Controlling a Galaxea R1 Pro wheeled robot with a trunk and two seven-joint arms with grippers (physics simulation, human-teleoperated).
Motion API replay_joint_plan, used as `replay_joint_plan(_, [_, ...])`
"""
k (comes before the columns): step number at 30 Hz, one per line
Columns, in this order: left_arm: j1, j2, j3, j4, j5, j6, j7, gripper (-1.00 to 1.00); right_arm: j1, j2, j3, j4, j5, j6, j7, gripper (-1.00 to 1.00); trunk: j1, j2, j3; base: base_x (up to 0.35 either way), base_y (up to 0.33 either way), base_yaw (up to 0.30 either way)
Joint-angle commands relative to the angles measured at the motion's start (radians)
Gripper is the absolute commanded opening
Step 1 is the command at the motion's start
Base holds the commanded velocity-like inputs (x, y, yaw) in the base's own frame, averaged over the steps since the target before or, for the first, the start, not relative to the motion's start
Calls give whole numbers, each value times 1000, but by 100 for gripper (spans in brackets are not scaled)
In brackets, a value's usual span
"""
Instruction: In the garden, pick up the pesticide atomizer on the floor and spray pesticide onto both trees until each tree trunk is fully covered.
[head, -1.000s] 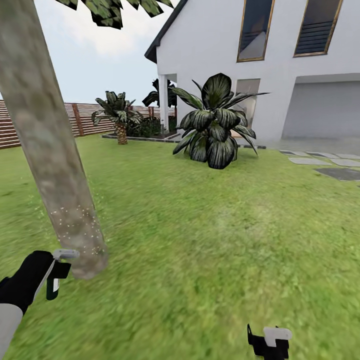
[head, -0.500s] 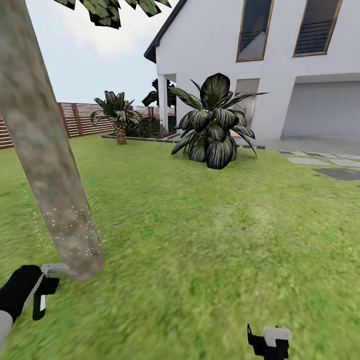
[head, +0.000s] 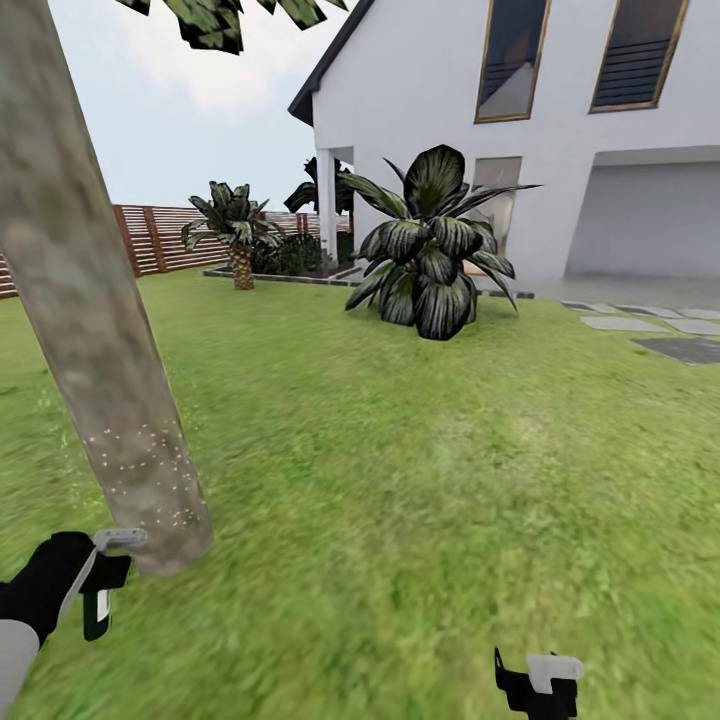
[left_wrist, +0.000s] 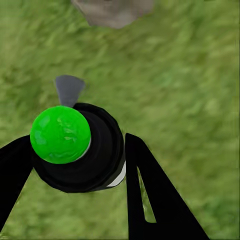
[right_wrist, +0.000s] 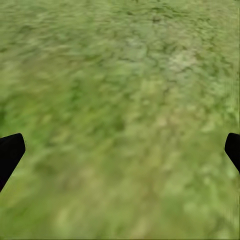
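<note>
1. Clamped around the pesticide atomizer (left_wrist: 77, 150), my left gripper (head: 95, 585) has a finger (left_wrist: 150, 195) on each side of its black body; the green cap (left_wrist: 60, 134) faces the wrist camera and the grey nozzle (left_wrist: 69, 90) points toward the tree trunk (head: 95, 330).
2. My right gripper (head: 540, 683) hangs low over bare grass, jaws spread wide, grasping nothing.
3. Pesticide (head: 145, 465) specks dot only a low band of the trunk, near its base; the bark above looks untouched, so most of this trunk is still to be covered, I judge.
4. Risk: the nozzle sits just beside the trunk's foot, so raising the arm carelessly could knock the atomizer against the bark, or spray past it onto the floor (head: 400, 500).
5. Around us: lawn, a broad-leaved shrub (head: 430, 250), a small palm (head: 235, 235), the slatted fence (head: 160, 235), grey slabs (head: 650, 335) and the white house (head: 560, 130).
</note>
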Motion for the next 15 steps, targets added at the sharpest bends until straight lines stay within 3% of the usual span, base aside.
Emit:
replay_joint_plan(1, [1,7,1,1,3,0,0,-100,0,0,0,0,0,0,0,100,0,0,0,127,117,0])
replay_joint_plan(4, [42,31,2,5,2,-30,0,-100,0,0,0,0,0,0,0,100,0,0,0,41,38,0])
replay_joint_plan(10, [145,26,-6,6,8,-309,-13,-100,0,0,-1,-1,0,0,0,100,0,0,0,-2,3,0])
replay_joint_plan(15, [156,22,-7,7,10,-361,-28,-100,0,0,-1,-2,0,0,-1,100,0,0,0,-256,0,0])
